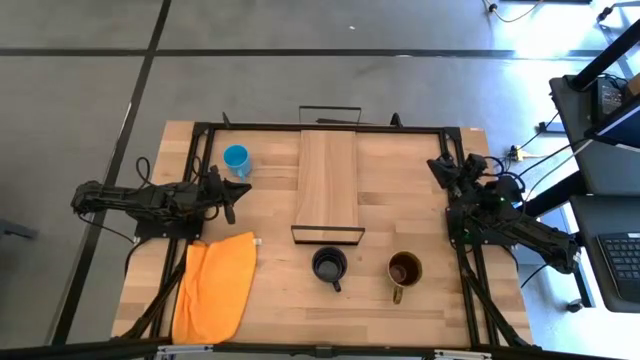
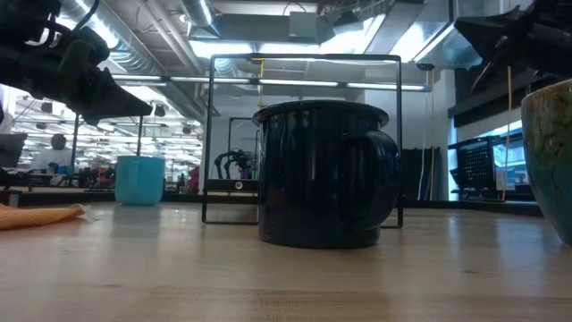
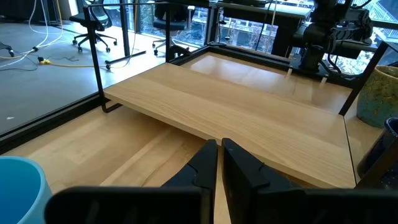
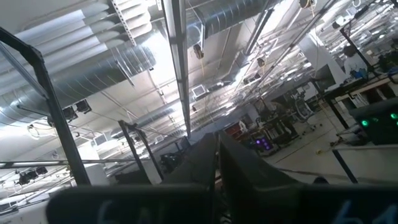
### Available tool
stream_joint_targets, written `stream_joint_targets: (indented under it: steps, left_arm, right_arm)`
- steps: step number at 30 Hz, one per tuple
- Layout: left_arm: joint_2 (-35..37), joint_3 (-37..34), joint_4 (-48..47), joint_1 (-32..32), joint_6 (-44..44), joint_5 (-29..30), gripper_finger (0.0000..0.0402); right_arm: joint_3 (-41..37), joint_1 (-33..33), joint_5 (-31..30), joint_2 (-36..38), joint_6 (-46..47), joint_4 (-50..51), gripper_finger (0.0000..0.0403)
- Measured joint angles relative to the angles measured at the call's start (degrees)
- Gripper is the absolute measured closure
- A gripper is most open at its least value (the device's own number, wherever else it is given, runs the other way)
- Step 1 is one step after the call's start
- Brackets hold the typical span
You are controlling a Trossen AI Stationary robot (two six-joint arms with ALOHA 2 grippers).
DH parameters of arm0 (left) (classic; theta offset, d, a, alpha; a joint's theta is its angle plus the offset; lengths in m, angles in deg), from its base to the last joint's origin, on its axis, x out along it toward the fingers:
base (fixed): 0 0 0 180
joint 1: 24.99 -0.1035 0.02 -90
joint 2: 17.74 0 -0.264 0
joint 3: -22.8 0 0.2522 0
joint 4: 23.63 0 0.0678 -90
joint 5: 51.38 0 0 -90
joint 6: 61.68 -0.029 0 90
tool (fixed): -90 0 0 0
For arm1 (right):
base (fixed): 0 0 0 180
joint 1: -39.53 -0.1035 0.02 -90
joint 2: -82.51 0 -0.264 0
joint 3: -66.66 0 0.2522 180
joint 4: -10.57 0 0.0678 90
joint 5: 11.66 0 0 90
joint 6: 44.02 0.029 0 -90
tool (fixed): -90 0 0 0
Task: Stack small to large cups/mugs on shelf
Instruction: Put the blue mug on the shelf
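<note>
The small light-blue cup (image 1: 237, 158) stands on the table left of the shelf (image 1: 327, 178), a light-wood plank with black wire end frames. The black cup (image 1: 329, 265) and the olive-yellow cup (image 1: 405, 269) stand near the table's near edge, in front of the shelf. My left gripper (image 1: 238, 188) is shut and empty, just on the near side of the blue cup (image 3: 18, 186), pointing at the shelf (image 3: 236, 106). My right gripper (image 4: 216, 142) is shut and empty at the table's far right (image 1: 440, 168), tipped upward.
An orange cloth (image 1: 215, 285) lies at the near left of the table. A black frame (image 1: 330, 128) runs along the table's far edge and sides. In the low view the black cup (image 2: 326, 174) stands before the shelf's wire frame (image 2: 304, 58).
</note>
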Motion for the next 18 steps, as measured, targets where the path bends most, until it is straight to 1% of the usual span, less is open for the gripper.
stream_joint_targets:
  steps: [18]
  left_arm:
    - [0.0, 0.0, 0.0, 0.0, 0.0, 0.0, 0.0385]
  right_arm:
    - [0.0, 0.0, 0.0, 0.0, 1.0, -0.2, 0.0379]
